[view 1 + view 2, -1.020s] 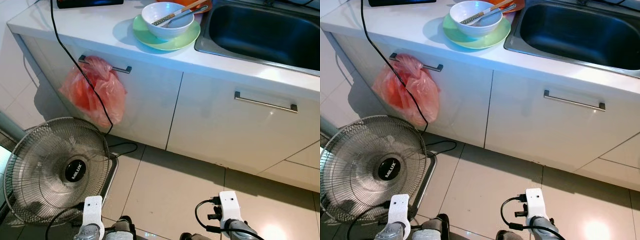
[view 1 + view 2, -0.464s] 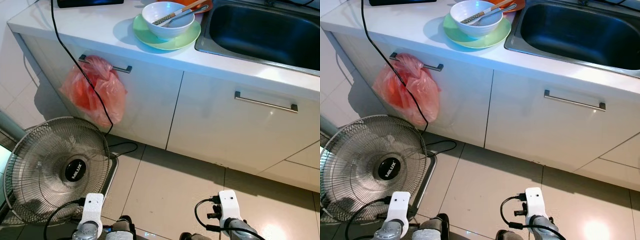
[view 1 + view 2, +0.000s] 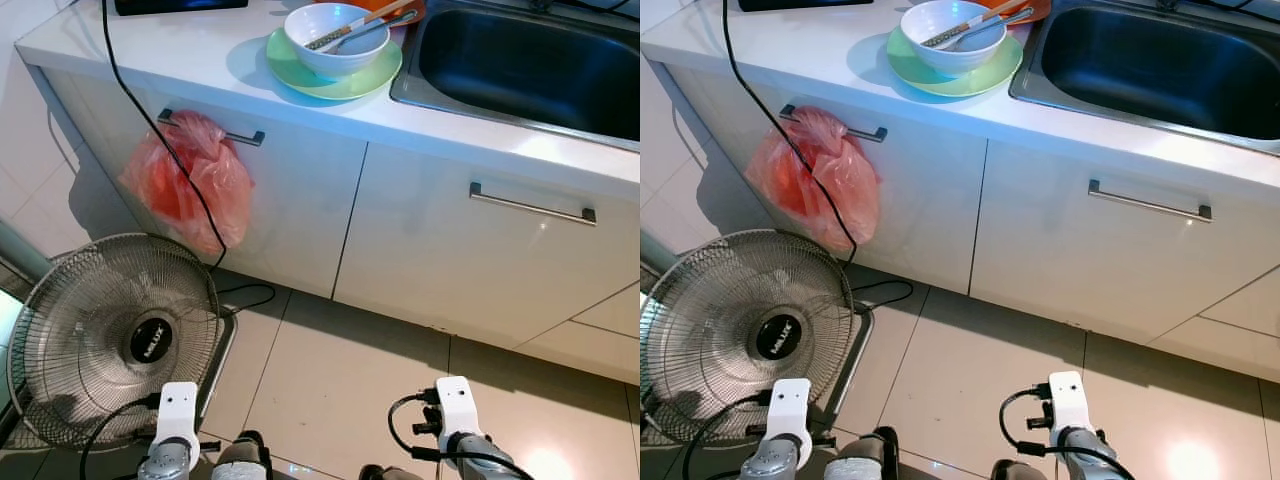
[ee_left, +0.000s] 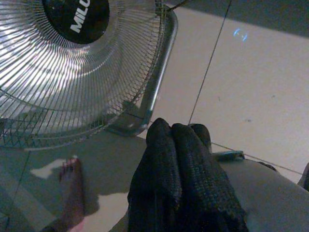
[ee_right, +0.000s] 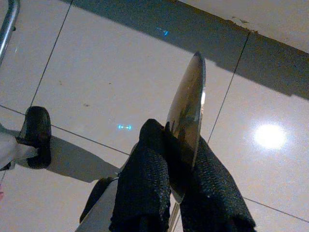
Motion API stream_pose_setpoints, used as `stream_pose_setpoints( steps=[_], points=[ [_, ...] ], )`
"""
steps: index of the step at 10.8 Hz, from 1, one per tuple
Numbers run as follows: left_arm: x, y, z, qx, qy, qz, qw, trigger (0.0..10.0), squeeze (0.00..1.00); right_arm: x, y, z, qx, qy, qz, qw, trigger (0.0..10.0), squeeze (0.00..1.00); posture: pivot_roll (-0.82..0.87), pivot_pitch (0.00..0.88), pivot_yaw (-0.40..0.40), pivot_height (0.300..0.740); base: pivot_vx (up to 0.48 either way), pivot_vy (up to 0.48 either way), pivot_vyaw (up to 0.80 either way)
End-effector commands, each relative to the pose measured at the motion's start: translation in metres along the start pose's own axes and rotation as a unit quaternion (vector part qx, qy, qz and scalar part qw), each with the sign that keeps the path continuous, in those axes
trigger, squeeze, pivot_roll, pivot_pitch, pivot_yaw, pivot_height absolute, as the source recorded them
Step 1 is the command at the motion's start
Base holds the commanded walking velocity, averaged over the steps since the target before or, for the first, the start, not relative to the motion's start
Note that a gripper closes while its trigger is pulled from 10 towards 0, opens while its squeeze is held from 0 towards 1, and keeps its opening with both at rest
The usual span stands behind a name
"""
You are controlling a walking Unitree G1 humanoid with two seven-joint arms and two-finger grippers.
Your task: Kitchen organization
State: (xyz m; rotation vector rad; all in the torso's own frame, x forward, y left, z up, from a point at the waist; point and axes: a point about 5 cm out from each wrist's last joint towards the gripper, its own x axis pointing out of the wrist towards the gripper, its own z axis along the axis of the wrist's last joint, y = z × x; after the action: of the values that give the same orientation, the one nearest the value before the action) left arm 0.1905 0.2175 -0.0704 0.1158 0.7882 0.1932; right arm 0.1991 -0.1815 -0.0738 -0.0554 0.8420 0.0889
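Right gripper (image 5: 181, 193) hanging low at 5 o'clock, fingers clamping a metal spoon (image 5: 187, 116) edge-on; left gripper (image 4: 176, 159) idling closed, empty, near the fan (image 3: 115, 335); bowl (image 3: 335, 38) on green plate (image 3: 335, 75) waiting at 12 o'clock beside the sink (image 3: 530, 65); risk: thin spoon twisting loose.

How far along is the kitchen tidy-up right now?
Early, it seems. In hand: the right claw is shut on a metal spoon, held low over the floor tiles. The left claw is shut and empty, near the floor fan. Left: the white bowl with utensils sits on the green plate beside the sink.
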Motion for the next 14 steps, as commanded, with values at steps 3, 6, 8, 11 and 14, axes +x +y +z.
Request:
stream_pose_setpoints(
  steps=[3, 6, 8, 11, 14],
  points=[
    [-0.001, -0.004, -0.005, -0.002, 0.007, -0.012, 1.000, 10.0, 0.00, -0.002, -0.001, -0.007, 0.010, 0.011, 0.000, 1.000, 10.0, 0.00, 0.17, 0.224, -0.030, 0.740, 0.000, 0.000, 0.00],
    [-0.002, -0.008, -0.005, -0.003, 0.004, -0.021, 1.000, 10.0, 0.00, -0.002, 0.000, -0.007, 0.007, 0.012, 0.002, 1.000, 10.0, 0.00, 0.17, 0.221, -0.029, 0.740, 0.000, 0.000, 0.00],
    [-0.002, -0.008, -0.005, -0.002, 0.002, -0.025, 1.000, 10.0, 0.00, -0.002, 0.000, -0.008, 0.007, 0.012, 0.003, 1.000, 10.0, 0.00, 0.17, 0.214, -0.028, 0.740, 0.000, 0.000, 0.00],
    [-0.002, -0.009, -0.002, -0.004, -0.009, -0.024, 1.000, 10.0, 0.00, -0.002, 0.000, -0.009, 0.007, 0.011, 0.005, 1.000, 10.0, 0.00, 0.17, 0.208, -0.028, 0.740, 0.000, 0.000, 0.00],
    [0.000, -0.011, 0.008, -0.016, -0.033, -0.026, 0.999, 10.0, 0.00, -0.003, 0.000, -0.006, 0.018, -0.009, 0.000, 1.000, 10.0, 0.00, 0.17, 0.211, -0.031, 0.740, 0.000, 0.000, 0.00]
  ],
)
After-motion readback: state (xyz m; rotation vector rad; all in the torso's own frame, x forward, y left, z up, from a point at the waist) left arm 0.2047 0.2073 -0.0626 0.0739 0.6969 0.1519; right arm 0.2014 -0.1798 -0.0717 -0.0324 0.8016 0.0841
